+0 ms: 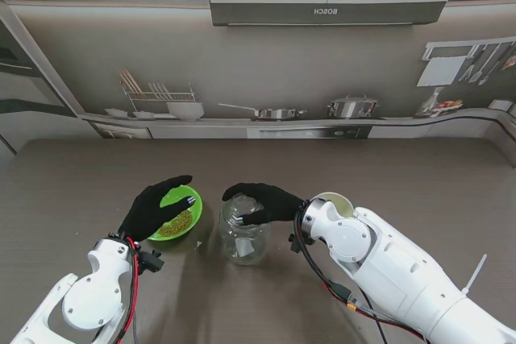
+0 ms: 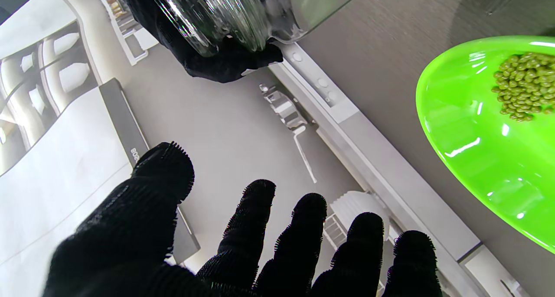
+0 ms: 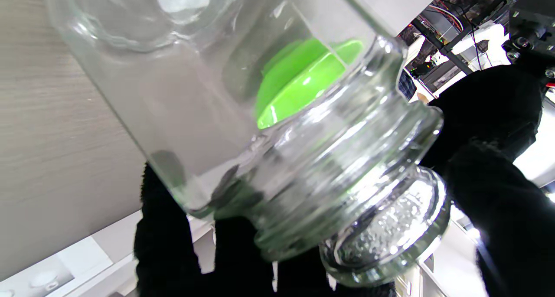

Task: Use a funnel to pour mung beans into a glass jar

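Two hands: jar (image 1: pixel 243 238) top is gripped by right hand (image 1: pixel 260 201); left hand (image 1: pixel 155 207) is spread, empty, over bowl (image 1: pixel 192 196).
Funnel: cannot be told.
Risk: beans (image 1: pixel 176 224) beside jar could be spilled if bowl is tipped.

We see even, soft light from above in the stand view, with faint shadows beside the glass jar (image 1: pixel 243 235) and the green bowl (image 1: pixel 178 213) on the table (image 1: pixel 419 179). That view is sharp, its edges bowed. In the left wrist view white glare streaks the bowl's rim. In the right wrist view the jar is near and blurred, bright highlights on its neck.
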`<action>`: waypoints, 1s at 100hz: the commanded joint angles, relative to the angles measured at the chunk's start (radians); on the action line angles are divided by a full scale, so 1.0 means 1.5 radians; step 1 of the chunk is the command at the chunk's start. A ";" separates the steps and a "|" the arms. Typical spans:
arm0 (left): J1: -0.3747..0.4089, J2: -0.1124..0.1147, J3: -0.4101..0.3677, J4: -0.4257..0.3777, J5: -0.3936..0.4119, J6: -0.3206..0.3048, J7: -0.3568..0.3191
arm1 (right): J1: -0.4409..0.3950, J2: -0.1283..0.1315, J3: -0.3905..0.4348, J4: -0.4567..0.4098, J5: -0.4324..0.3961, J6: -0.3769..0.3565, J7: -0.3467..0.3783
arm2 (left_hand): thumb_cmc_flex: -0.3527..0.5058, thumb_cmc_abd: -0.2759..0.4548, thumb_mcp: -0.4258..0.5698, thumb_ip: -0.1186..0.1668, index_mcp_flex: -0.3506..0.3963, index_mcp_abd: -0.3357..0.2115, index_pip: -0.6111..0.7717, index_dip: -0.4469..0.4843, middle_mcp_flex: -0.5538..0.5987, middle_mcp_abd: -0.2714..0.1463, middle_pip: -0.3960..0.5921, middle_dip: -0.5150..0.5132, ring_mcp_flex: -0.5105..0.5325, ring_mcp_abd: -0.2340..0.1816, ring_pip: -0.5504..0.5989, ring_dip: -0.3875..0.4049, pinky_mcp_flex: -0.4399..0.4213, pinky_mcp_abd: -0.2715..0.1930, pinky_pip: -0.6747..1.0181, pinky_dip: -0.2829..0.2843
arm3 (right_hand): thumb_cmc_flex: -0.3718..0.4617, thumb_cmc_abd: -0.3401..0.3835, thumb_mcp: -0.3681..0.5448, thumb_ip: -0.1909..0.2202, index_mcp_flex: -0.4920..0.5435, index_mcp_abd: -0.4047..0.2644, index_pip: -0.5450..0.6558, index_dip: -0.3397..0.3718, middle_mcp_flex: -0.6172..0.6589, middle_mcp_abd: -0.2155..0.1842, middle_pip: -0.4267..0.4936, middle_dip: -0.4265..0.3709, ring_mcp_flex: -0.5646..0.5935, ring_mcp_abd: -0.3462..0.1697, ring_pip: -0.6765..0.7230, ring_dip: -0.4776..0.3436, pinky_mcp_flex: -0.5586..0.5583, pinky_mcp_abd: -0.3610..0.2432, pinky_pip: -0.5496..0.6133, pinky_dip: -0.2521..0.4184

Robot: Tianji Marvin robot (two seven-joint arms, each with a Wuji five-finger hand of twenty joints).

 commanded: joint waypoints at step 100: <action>-0.001 -0.002 0.003 -0.002 -0.002 0.007 -0.016 | -0.067 0.003 0.036 -0.001 -0.069 0.045 -0.047 | -0.014 0.030 -0.014 0.030 -0.006 -0.009 -0.007 -0.002 0.000 -0.002 -0.002 0.000 -0.004 -0.003 -0.006 -0.003 -0.011 -0.009 -0.009 0.002 | -0.039 -0.023 -0.125 0.028 -0.025 0.000 -0.037 -0.021 -0.064 0.024 0.035 -0.023 -0.028 0.095 0.021 -0.078 -0.017 0.073 -0.031 -0.026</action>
